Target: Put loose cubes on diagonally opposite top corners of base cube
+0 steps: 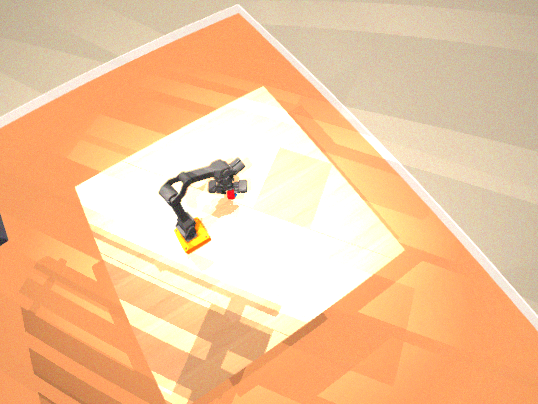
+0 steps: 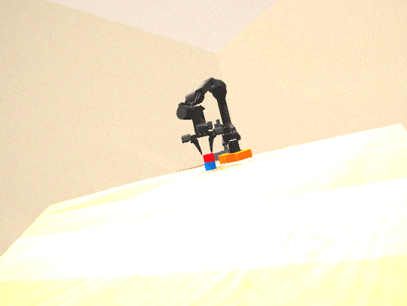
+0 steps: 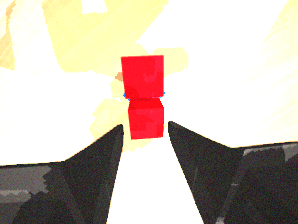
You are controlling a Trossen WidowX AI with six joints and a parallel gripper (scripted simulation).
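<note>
The wrist view shows two red cubes ahead of the gripper (image 1: pixel 232 189) (image 2: pixel 206 153) (image 3: pixel 146 127), partly open, holding nothing; they look stiff, best pinched by flat sides.

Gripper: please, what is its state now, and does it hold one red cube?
Gripper: open, holding nothing; its fingers stand apart, with a gap on each side of the nearer red cube.
</note>
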